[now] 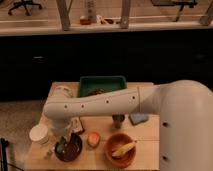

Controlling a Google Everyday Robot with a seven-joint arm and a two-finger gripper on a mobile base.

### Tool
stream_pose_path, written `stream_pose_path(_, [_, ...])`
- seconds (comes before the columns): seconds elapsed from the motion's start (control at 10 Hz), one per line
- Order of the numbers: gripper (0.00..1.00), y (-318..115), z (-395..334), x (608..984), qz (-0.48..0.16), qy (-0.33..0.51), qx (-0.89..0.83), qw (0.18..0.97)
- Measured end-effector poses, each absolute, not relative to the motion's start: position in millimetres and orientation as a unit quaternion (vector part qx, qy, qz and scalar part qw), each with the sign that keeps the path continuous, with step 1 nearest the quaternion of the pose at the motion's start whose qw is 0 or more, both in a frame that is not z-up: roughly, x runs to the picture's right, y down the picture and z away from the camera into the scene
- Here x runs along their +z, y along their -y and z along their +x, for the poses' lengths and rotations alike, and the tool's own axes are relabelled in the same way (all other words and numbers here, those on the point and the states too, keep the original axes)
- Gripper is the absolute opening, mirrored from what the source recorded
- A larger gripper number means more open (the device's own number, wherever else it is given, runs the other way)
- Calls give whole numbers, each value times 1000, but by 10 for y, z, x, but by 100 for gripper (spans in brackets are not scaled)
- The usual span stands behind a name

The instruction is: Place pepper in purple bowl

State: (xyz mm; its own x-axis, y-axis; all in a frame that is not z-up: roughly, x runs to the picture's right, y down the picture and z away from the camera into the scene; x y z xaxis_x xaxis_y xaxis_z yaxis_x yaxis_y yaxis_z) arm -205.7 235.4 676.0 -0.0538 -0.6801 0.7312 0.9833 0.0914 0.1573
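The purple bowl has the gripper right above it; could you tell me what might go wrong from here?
The gripper hangs over the edge of the purple bowl nearest the white cup, not its middle, so the pepper might catch the rim and tip out. That cup stands close by and could get knocked.

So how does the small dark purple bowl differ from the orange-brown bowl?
The dark purple bowl is smaller, almost black; the orange-brown bowl is larger and lighter. The gripper hangs over the purple one; a yellow elongated item lies in the orange-brown one. Both are round.
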Motion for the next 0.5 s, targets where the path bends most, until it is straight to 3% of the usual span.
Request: stream_pose_path(0.5, [2, -2423, -2073, 6751, -232, 356, -649, 631])
